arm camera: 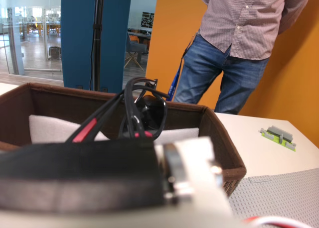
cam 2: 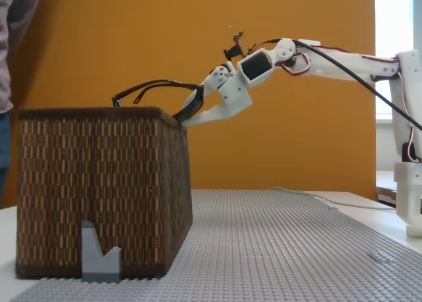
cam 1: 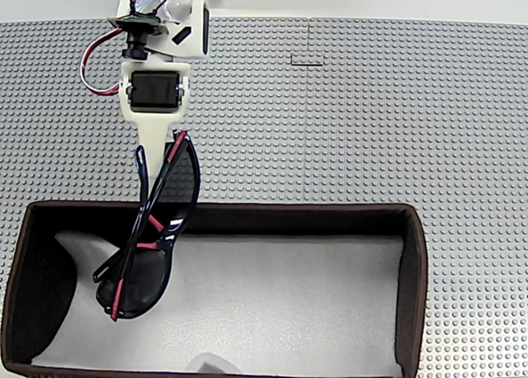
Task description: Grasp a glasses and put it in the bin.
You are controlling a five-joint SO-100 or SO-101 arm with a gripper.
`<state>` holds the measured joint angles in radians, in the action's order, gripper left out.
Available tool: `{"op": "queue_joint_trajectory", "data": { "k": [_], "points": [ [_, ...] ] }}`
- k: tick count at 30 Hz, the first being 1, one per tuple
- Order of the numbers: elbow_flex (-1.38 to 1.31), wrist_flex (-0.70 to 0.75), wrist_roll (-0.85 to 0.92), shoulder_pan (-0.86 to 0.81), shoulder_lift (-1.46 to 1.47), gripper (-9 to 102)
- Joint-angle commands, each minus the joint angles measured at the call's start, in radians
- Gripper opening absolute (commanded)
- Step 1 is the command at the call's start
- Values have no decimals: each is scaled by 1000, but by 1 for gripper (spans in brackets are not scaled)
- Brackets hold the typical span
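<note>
White gripper (cam 1: 165, 151) clamped slim black-framed sunglasses (cam 1: 148, 246) by one end, suspended above brown woven, foam-lined rectangular bin (cam 1: 412, 262).

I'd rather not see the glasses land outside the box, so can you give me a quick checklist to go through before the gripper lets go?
1. Glasses held in the gripper: ok, pinched at one end and hanging free.
2. Glasses past the bin near wall: not yet, in a fixed view from above, the held end still sticks out over the wall.
3. Glasses clear of the rim: no, in a fixed view from the side the held lens dips to the wall top.
4. Landing spot free: ok, bare lining beneath.
5. Person clear of the bin: ok, standing well back behind it.
</note>
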<state>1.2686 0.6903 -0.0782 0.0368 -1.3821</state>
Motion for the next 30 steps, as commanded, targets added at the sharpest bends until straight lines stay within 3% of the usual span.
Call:
{"op": "queue_joint_trajectory", "data": {
  "k": [1, 8, 13, 21, 30],
  "points": [
    [-38, 78, -18, 11, 83, 0],
    [-49, 84, -60, 0, 120, 22],
    [-115, 186, -83, 12, 107, 22],
    [-118, 189, -64, -2, -29, 22],
    [-123, 60, -11, 3, -224, 26]
  ]
}}
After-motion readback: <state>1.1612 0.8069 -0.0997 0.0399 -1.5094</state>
